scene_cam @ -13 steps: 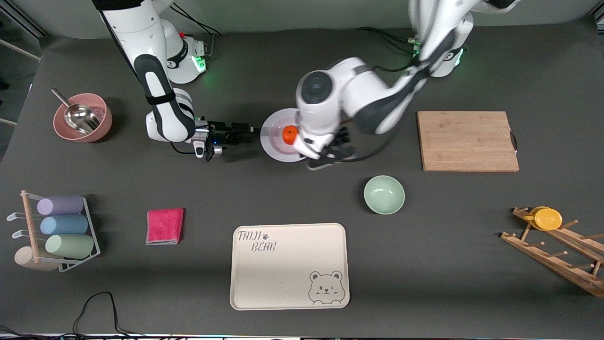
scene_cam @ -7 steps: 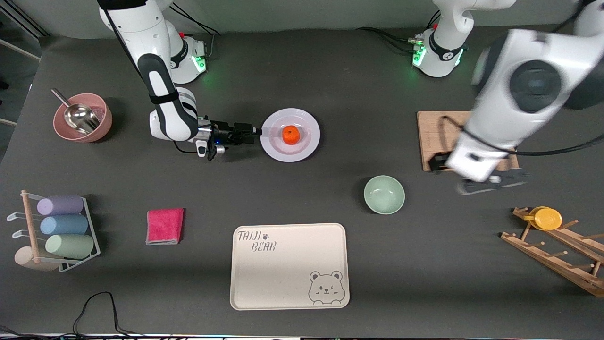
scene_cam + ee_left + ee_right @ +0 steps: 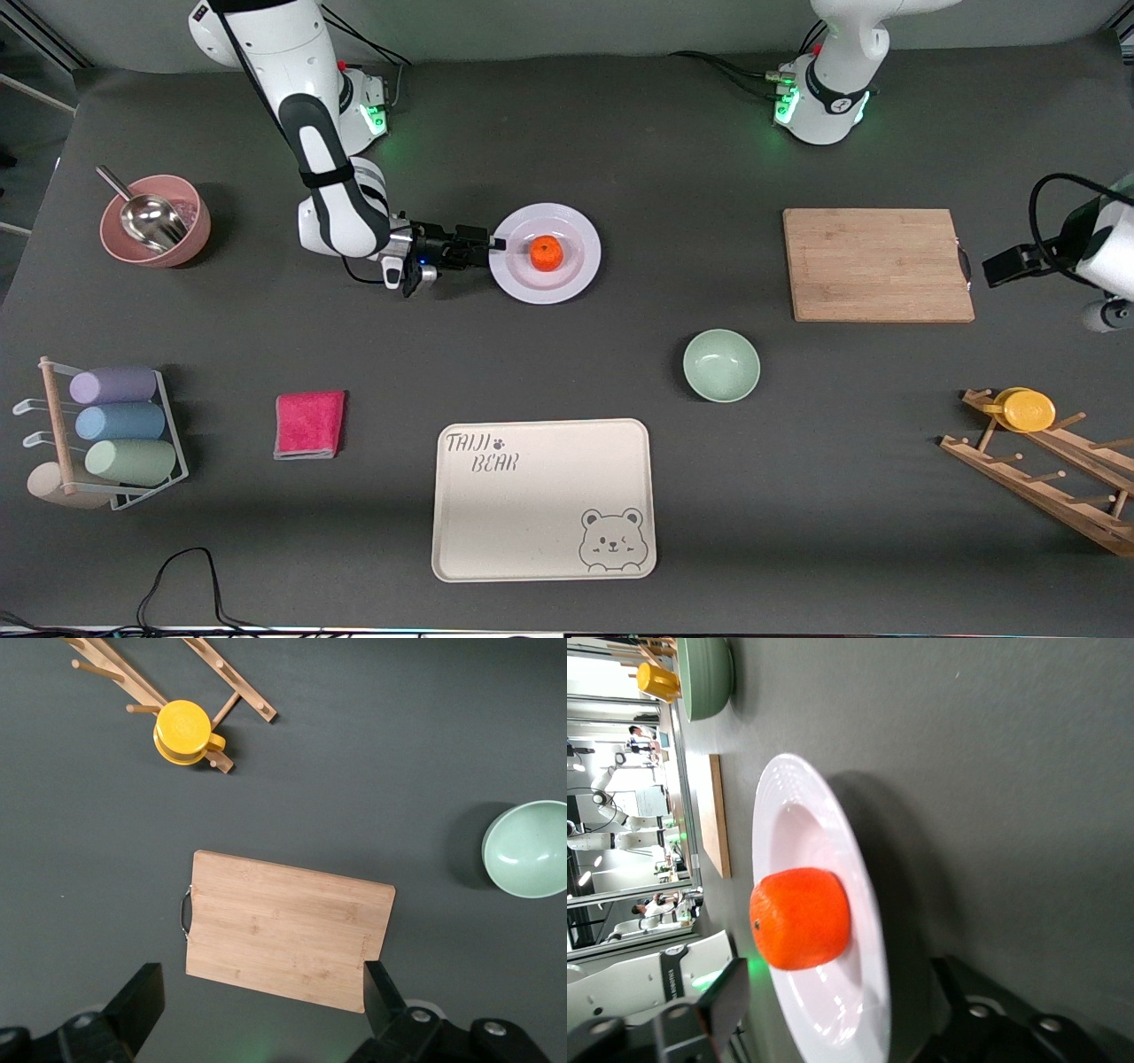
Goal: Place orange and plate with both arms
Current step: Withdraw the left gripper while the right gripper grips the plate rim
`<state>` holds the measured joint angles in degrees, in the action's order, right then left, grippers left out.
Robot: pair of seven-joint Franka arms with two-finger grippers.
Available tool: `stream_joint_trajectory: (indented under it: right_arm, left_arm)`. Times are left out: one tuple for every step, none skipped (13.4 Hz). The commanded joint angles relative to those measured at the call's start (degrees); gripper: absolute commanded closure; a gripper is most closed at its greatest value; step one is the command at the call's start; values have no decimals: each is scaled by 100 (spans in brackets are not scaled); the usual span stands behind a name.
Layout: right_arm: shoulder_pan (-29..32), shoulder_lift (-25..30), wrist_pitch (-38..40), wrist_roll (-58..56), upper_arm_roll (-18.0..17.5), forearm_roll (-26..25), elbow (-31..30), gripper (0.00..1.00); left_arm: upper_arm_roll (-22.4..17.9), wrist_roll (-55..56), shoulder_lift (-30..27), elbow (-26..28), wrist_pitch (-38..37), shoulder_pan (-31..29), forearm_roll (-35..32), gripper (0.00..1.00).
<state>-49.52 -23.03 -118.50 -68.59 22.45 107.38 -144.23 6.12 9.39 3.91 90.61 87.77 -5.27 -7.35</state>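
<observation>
Orange [image 3: 547,252] sits loose on plate [image 3: 545,253], table centre; stiff, slick, may roll. Right gripper [image 3: 483,244] straddles rim at nine o'clock, fingers apart. Left gripper [image 3: 257,1014] spread, waiting above board [image 3: 285,942]

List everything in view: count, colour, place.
orange: 1, bright orange, on the plate
plate: 1, pale lavender-white, table middle
green bowl: 1, mint, nearer the camera than the plate
cutting board: 1, wood, toward the left arm's end
bear tray: 1, cream, nearest the camera
pink cloth: 1, beside the tray
pink bowl: 1, holding a metal scoop, right arm's end
yellow cup: 1, on the wooden rack
rolls: 4, lavender, blue, green, beige, in a wire holder
right gripper: jaws astride the plate's rim
left gripper: open, above the cutting board
</observation>
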Motion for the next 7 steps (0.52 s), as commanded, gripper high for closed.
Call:
stream_joint_trajectory:
  right_arm:
    - [-84,-175,-24,-585,32,398,-9,45]
    - [-84,-175,-24,-594,32,398,-9,56]
    - [-84,-175,-33,-594,32,398,-9,75]
    - [-84,-175,-24,-594,32,398,-9,93]
    - [-84,-166,-24,-585,32,389,-9,100]
    - [-84,-166,-33,-594,32,389,-9,100]
    - [-84,-166,-33,-594,32,389,-9,100]
  left_arm:
    - [-329,-148,-661,761,134,358,50,0]
    - [-409,-165,-916,1139,362,438,50,0]
    - [-401,-165,-1144,1465,573,439,50,0]
    - [-375,-139,-1155,1442,531,439,59,0]
    - [-349,-96,-1129,1311,444,404,67,0]
    - [-331,-95,-1120,1197,365,360,67,0]
    - [-218,-121,-1103,1074,286,212,76,0]
